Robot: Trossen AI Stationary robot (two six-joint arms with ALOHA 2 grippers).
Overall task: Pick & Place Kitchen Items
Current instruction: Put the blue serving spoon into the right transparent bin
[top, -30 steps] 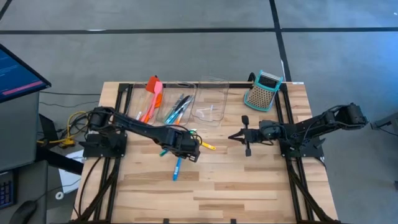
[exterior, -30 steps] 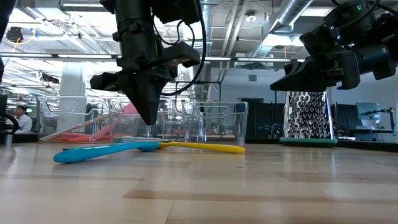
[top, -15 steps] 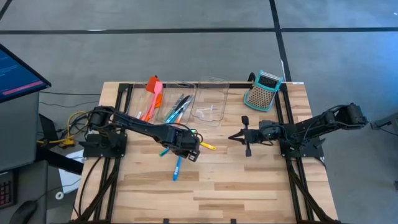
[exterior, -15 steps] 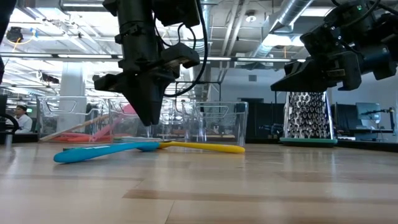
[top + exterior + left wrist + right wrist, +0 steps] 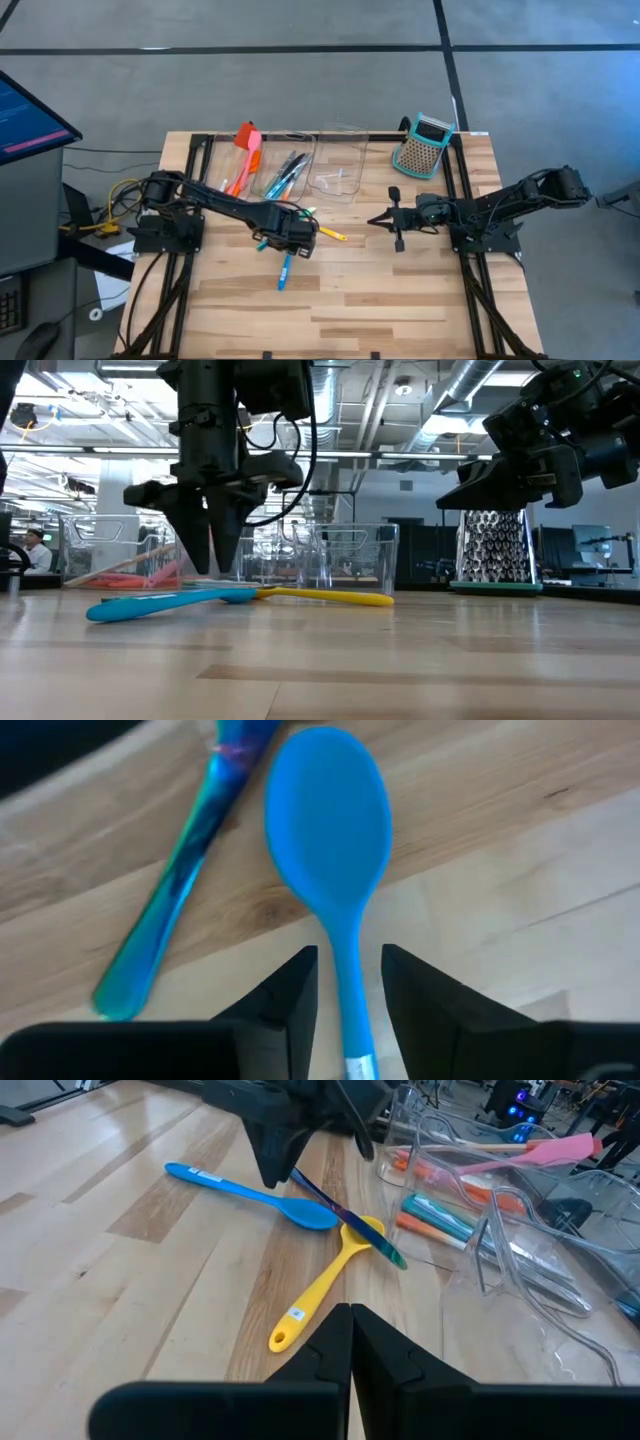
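A blue spoon (image 5: 330, 830), a yellow spoon (image 5: 322, 1288) and a teal one (image 5: 180, 885) (iridescent sheen).

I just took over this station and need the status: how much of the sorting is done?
Done: several utensils already lie in the clear bins, including the orange spatula. In hand: nothing held; the left tool stands open, straddling the blue spoon handle on the table. Left: that spoon, the teal utensil and the yellow spoon. The right tool waits shut.
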